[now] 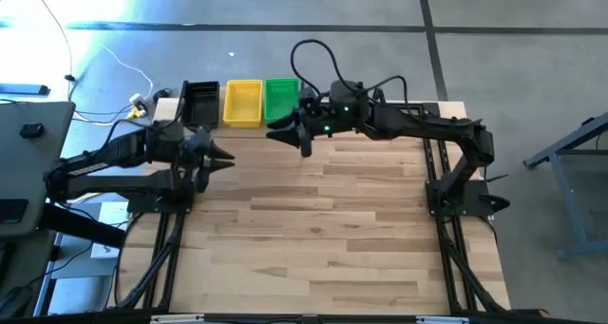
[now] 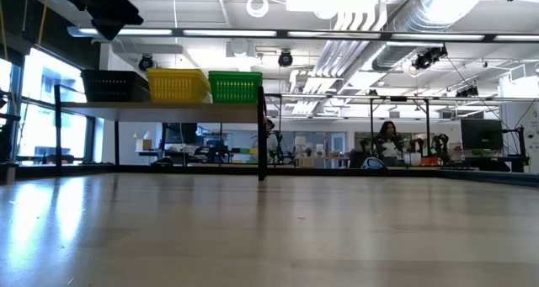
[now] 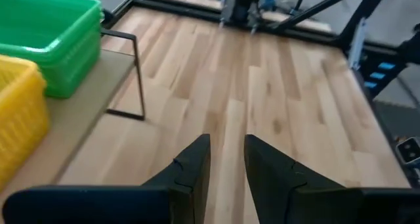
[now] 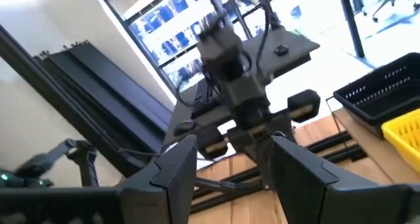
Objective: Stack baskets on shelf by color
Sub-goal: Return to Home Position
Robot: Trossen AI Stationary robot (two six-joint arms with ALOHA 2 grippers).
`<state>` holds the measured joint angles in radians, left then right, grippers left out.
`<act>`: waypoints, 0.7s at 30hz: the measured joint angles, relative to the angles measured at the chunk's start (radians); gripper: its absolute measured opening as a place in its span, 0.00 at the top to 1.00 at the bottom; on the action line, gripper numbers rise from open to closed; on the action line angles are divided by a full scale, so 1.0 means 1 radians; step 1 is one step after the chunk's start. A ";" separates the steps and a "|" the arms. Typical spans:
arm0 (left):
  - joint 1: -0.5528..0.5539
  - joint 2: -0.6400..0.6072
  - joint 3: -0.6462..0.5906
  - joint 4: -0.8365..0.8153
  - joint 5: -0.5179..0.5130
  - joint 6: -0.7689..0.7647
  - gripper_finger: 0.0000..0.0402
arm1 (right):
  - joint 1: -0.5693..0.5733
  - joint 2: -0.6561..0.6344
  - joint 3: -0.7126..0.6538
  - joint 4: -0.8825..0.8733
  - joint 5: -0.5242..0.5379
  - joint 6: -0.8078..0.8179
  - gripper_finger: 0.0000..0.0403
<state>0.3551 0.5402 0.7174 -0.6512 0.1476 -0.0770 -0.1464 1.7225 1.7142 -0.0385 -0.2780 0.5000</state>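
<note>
Left pincer (image 1: 228,159) over plank tabletop (image 1: 323,229); bright, duct-ceilinged room (image 2: 404,110) beyond.

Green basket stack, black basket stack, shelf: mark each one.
green basket stack (image 1: 281,101), high view, top basket's floor.
black basket stack (image 1: 200,104), high view, top basket's floor.
shelf (image 2: 168,110), low view, board's front edge.

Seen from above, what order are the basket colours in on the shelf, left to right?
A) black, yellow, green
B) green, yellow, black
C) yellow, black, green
A: on the shelf, the high view shows the black baskets leftmost, the yellow baskets in the middle and the green baskets rightmost.
</note>
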 joint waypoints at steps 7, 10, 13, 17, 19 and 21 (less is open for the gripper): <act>-0.070 -0.162 -0.194 0.143 -0.002 -0.034 0.79 | 0.041 -0.060 0.000 -0.014 0.025 0.019 0.58; -0.096 -0.225 -0.257 0.177 -0.002 -0.046 0.79 | 0.054 -0.100 0.000 -0.032 0.053 0.018 0.58; -0.123 -0.283 -0.303 0.216 -0.002 -0.054 0.79 | 0.069 -0.142 0.001 -0.066 0.104 0.005 0.58; -0.154 -0.351 -0.341 0.269 -0.001 -0.067 0.79 | 0.091 -0.202 0.001 -0.144 0.171 -0.010 0.58; -0.166 -0.379 -0.350 0.273 -0.002 -0.069 0.79 | 0.102 -0.233 0.001 -0.181 0.199 -0.011 0.58; -0.175 -0.405 -0.366 0.291 -0.002 -0.066 0.79 | 0.110 -0.266 0.001 -0.237 0.230 -0.011 0.58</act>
<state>0.1800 0.1354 0.3516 -0.3604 0.1456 -0.1432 -0.0362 1.4560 1.7153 -0.2752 -0.0479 0.4888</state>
